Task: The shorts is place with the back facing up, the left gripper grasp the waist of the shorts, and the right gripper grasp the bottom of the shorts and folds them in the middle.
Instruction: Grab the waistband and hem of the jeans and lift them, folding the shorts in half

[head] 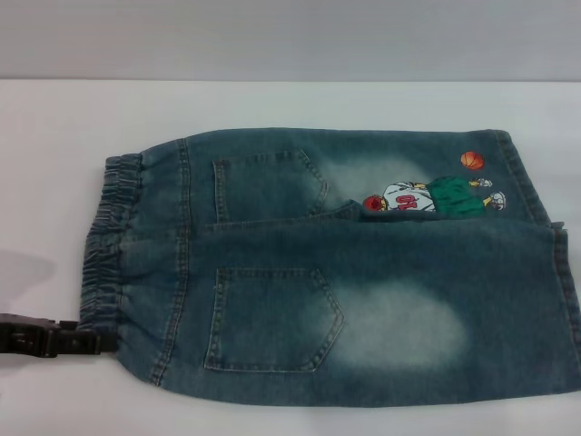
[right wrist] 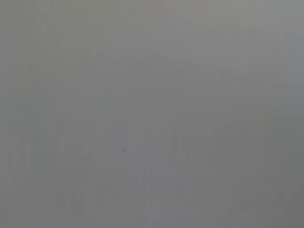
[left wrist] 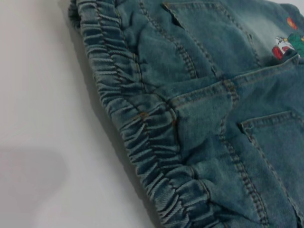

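The blue denim shorts lie flat on the white table, back up, with two patch pockets showing. The ruched waist is at the left and the leg hems are at the right. The basketball-player print is on the far leg. My left gripper reaches in low from the left edge, with its tip at the near corner of the waist. The left wrist view shows the waist close up and the print farther off. My right gripper is out of view; its wrist view shows only plain grey.
The white table has bare surface to the left of the waist and behind the shorts. A grey wall runs along the table's far edge. The near leg's hem reaches the right edge of the head view.
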Robot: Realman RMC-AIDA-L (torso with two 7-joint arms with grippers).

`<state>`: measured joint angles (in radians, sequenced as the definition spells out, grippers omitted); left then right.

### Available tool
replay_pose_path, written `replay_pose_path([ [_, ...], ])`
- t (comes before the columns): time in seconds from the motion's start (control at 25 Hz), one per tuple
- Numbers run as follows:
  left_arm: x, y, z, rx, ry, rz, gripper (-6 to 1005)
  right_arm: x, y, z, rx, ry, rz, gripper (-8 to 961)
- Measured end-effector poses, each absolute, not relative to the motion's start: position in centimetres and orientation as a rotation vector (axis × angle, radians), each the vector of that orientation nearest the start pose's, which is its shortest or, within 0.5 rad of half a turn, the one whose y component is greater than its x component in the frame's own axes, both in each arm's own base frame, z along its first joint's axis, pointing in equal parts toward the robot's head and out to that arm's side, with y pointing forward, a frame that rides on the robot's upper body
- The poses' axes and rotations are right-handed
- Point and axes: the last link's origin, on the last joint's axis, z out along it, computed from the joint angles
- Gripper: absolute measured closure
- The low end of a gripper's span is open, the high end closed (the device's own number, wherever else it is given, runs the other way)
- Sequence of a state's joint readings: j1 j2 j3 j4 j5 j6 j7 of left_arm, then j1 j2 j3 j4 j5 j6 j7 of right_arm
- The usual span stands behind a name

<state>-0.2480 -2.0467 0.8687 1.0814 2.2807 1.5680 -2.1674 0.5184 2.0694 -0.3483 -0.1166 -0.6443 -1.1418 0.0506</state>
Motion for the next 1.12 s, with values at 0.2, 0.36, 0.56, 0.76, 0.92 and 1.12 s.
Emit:
replay_pose_path([
  [0.2,-33.66,27.01,4.65,-2.405,-1.518,-0.107,208,37.22,35.13,8.37,-1.174,0.479,0.51,459],
  [0.36,-33.7,27.04,4.73,-2.4,-1.519,-0.109,209,37.19,35.16,8.36,-1.175,0.478,0.51,459],
  [0.56,-33.79,27.04,4.86,-2.405,-1.512,-0.096,211,37.23,35.13,8.37,-1.174,0.479,0.509,460],
  [0.76,-34.01,27.05,4.8,-2.408,-1.51,-0.045,391,37.26,35.11,8.4,-1.172,0.479,0.508,460],
  [0.92,-33.98,27.07,4.68,-2.415,-1.504,-0.031,571,37.29,35.08,8.43,-1.171,0.479,0.507,461],
  [1.12,-33.9,27.18,4.7,-2.418,-1.496,-0.032,775,37.37,35.01,8.45,-1.169,0.48,0.505,461],
])
